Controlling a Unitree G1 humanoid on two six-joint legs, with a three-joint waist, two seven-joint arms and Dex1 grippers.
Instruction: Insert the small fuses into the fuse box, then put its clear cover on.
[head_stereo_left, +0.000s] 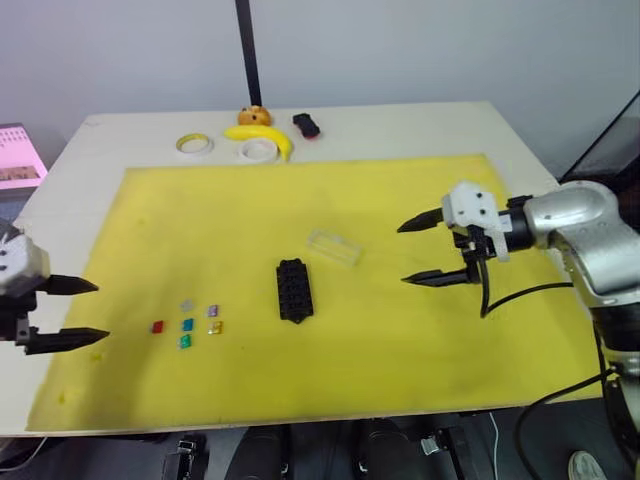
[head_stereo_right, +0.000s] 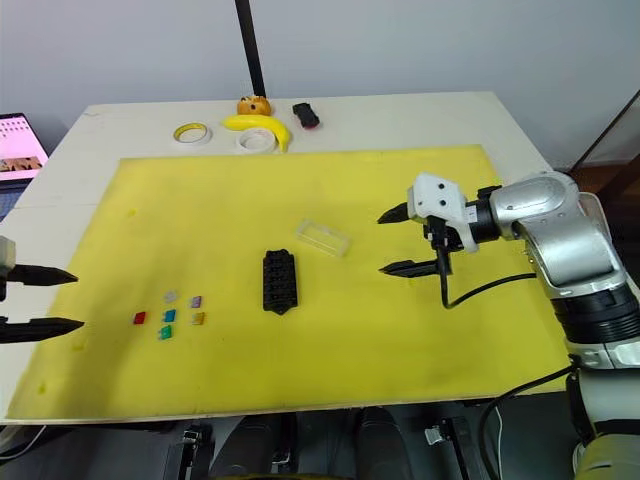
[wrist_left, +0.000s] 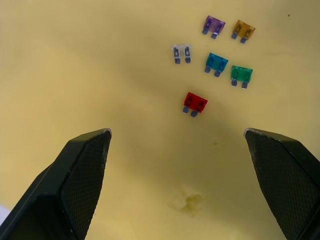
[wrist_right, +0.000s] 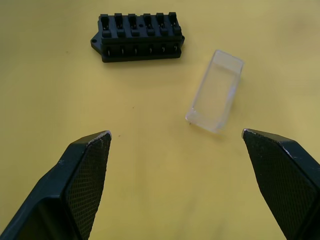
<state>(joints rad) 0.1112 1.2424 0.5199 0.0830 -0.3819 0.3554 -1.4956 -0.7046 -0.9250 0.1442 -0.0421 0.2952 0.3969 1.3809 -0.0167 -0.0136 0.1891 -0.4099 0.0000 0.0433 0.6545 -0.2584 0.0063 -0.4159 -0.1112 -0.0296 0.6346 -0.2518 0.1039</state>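
Several small fuses lie in a loose cluster on the yellow mat (head_stereo_left: 400, 350): red (head_stereo_left: 157, 327), grey (head_stereo_left: 186, 305), teal (head_stereo_left: 187, 324), green (head_stereo_left: 185, 342), purple (head_stereo_left: 212, 311) and yellow (head_stereo_left: 215, 327). The black fuse box (head_stereo_left: 293, 290) sits mid-mat with its slots empty. Just beyond it lies the clear cover (head_stereo_left: 334, 247). My left gripper (head_stereo_left: 82, 310) hovers open at the mat's left edge, facing the fuses. My right gripper (head_stereo_left: 420, 252) hangs open to the right of the cover, empty.
At the table's back stand two white tape rolls (head_stereo_left: 194, 145) (head_stereo_left: 258, 150), a banana (head_stereo_left: 262, 137), a small orange object (head_stereo_left: 255, 116) and a black-and-red gadget (head_stereo_left: 307, 126). A black pole (head_stereo_left: 246, 50) rises behind them. A laptop screen (head_stereo_left: 18, 155) sits at far left.
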